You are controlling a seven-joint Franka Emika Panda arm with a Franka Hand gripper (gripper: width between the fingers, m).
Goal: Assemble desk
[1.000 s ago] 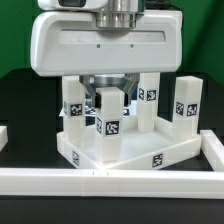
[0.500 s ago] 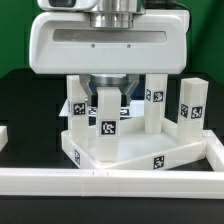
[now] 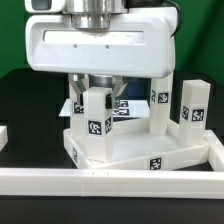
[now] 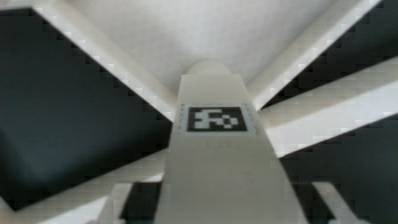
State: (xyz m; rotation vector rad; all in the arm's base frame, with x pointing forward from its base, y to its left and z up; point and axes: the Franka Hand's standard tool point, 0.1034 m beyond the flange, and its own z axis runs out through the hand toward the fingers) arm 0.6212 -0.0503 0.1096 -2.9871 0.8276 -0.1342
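Your desk tabletop [image 3: 140,150] lies tilted against the white border rail [image 3: 120,178], four tagged legs standing on it — the nearest leg [image 3: 96,125] sits directly beneath the gripper [image 3: 97,92], whose fingers pinch its top; the wrist view shows that leg [image 4: 222,150] running up the middle of the frame

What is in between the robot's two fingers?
A white leg with a black-and-white tag stands between the gripper's fingers. The wrist view shows it best. In the exterior view the same leg stands on the tabletop.
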